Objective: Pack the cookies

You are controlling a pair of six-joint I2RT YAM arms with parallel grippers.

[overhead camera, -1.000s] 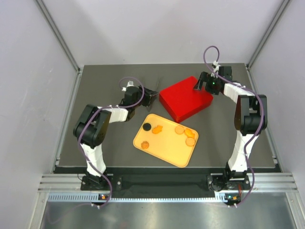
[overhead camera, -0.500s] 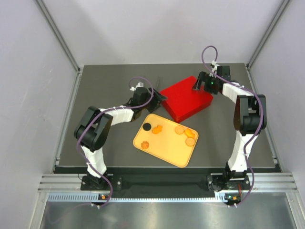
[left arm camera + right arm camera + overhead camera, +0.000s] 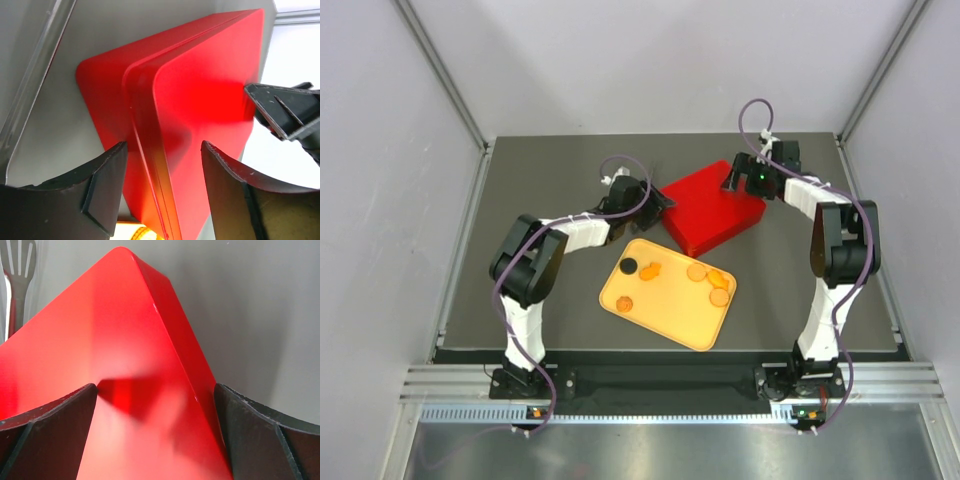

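Bench (image 3: 770,320), dark, seen from above. Both arm bases at the near edge.

Nearest item: orange tray (image 3: 670,320), rounded corners, lying flat and skewed to the bench edge, roughly midway between the two arms.

The cookies all lie loose on the tray, none in the box:
- black cookie (image 3: 629,266) near the tray's far-left corner
- orange cookie (image 3: 650,270) just beside it, outline irregular
- a lone orange one (image 3: 625,303) toward the near-left side
- three orange ones (image 3: 696,271) grouped at the far-right end, two of them close together or touching

Just beyond the tray's far edge: red box (image 3: 715,215), flat and square, skewed to the bench edges. Lid on; the left wrist view shows the lid's lip running around the base. One corner points toward the tray.

Left gripper (image 3: 164,150): arm bent across from the left, reaching the box's left corner. Jaws apart, with that corner and the lid seam showing between the two dark fingers (image 3: 107,175). Cannot tell whether either finger touches the box. A sliver of the orange tray shows below.

Right gripper (image 3: 155,390): at the box's far side, over the far corner of the lid. Jaws spread wide and released, with nothing between them but the lid below. Their shadow falls on the red surface. Its finger shows at the right of the left wrist view, at the lid's edge.

Beyond the box, bare bench runs to the back wall.
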